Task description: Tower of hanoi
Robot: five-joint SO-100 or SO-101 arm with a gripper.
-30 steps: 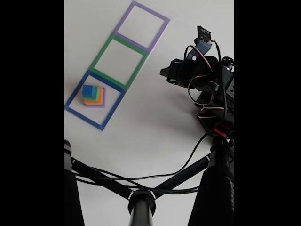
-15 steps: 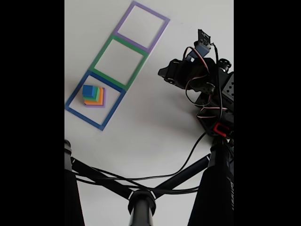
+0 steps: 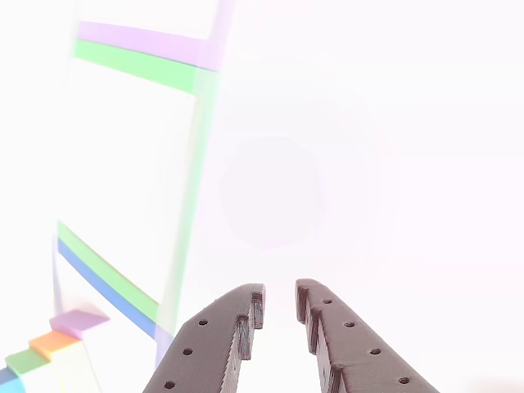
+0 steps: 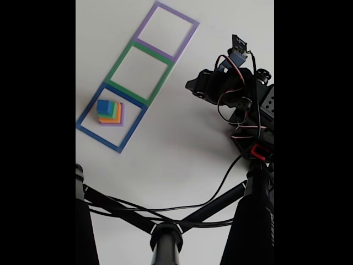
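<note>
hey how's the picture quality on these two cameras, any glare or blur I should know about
Other view: badly overexposed, the table washed to white and the tape lines pale; the end effector stays dark and sharp, the block stack faded at the lower left corner. Fixed view: even exposure but soft, with black bars on both sides; the block stack and the blue tape square read clearly.

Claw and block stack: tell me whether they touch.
Apart. The fixed view shows bare table between the arm's claw and the block stack inside the blue square.
</note>
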